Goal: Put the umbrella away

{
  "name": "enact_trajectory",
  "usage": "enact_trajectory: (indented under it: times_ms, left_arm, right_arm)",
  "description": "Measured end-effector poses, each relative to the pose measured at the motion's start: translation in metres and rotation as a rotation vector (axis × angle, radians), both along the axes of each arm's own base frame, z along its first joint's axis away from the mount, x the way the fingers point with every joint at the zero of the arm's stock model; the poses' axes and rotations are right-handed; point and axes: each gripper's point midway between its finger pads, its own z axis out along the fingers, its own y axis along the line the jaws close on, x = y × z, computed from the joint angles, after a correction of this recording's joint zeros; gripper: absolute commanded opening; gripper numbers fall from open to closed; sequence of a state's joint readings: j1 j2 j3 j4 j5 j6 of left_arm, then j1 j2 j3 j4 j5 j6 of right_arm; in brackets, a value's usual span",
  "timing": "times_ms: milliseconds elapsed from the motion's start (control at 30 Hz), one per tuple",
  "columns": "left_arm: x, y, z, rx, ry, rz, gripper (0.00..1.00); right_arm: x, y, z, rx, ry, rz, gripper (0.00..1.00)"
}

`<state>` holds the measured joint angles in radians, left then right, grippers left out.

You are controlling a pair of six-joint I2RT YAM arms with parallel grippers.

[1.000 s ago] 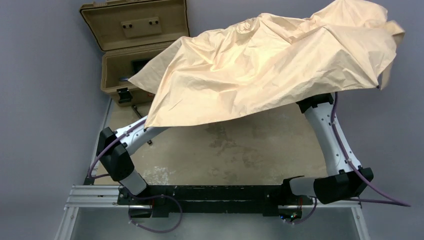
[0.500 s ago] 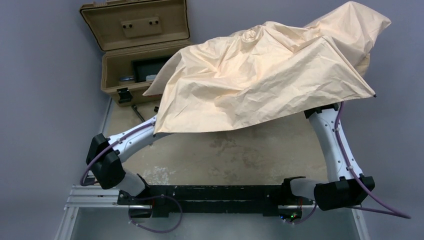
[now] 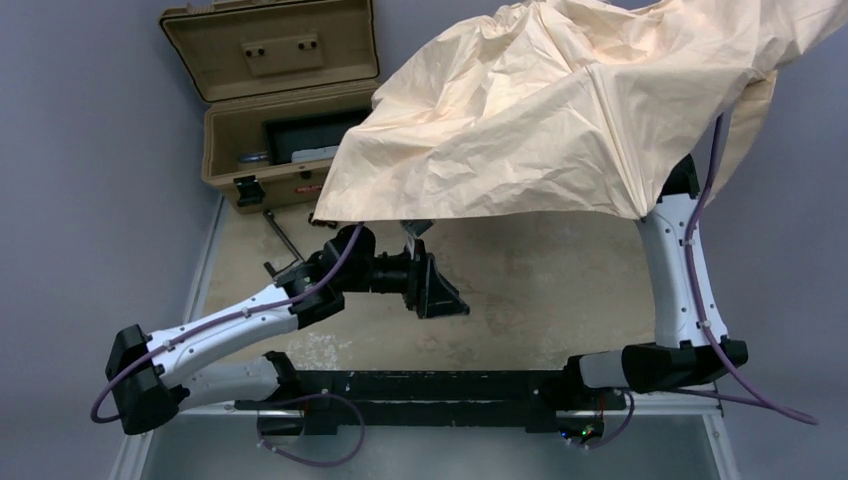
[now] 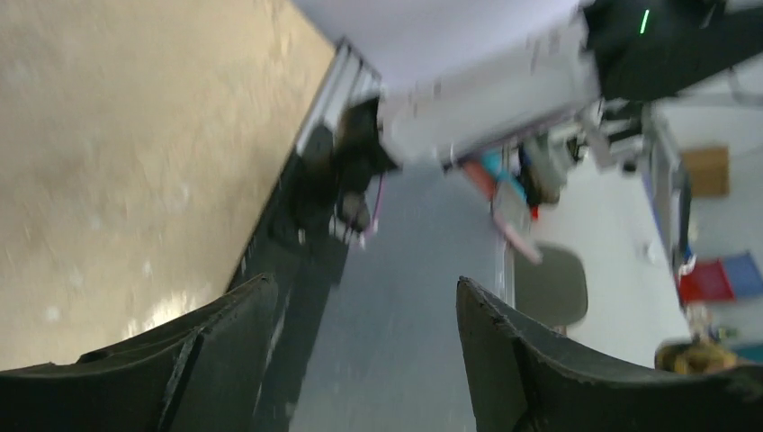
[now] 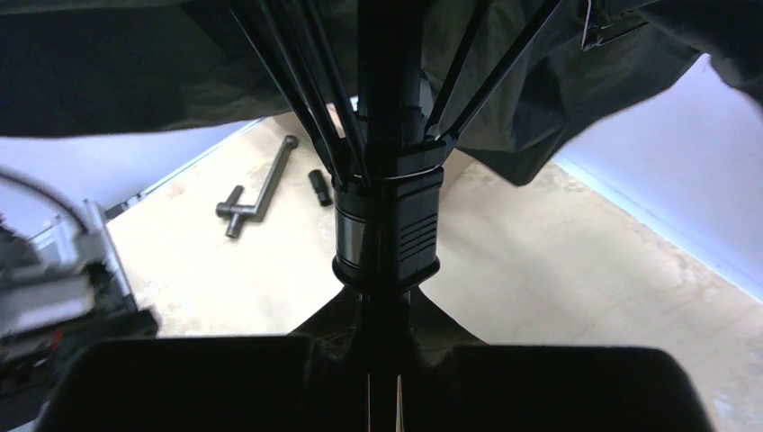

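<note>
Above the tabletop point(image 3: 540, 300), right end effector point(image 5: 382, 373) is clamping the unfolded umbrella point(image 3: 560, 110) by its shaft; left end effector point(image 4: 364, 351) is gaping empty; folding and stowing pending

Flat grey-lilac surround point(image 3: 90, 250) on every side, evenly lit; floor or backdrop, hard to tell. In the middle, a worn beige worktop point(image 3: 520, 300), mottled with darker stains and pale scuffs, edged on the left by a thin pale strip. Along the near edge, a silver aluminium frame rail point(image 3: 170, 385), with a plain grey panel point(image 3: 450, 455) nearer still. From the left wrist, all blurred: a rounded grey-green chair seat point(image 4: 551, 288), a brown cardboard box point(image 4: 706, 171) to its right, red and blue shapes point(image 4: 720, 279) below that box. From the right wrist, pale lilac meeting the worktop's right edge in a straight line.
</note>
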<state>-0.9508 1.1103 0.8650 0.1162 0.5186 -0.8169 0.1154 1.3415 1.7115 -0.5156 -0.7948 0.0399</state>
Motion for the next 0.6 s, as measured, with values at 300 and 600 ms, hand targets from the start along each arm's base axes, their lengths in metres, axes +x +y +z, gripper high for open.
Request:
enact_trajectory:
  times_ms: [300,600]
  left_arm:
    - [-0.092,0.086,-0.029,0.132,-0.095,-0.178,0.72]
    - [-0.102,0.19,0.061,0.036,-0.457,0.05,0.87]
  right_arm:
    - [0.024,-0.021,0.022,-0.169,-0.1,-0.096,0.0]
    - [-0.005,-0.052,-0.007,-0.462,-0.132,-0.098,0.0]
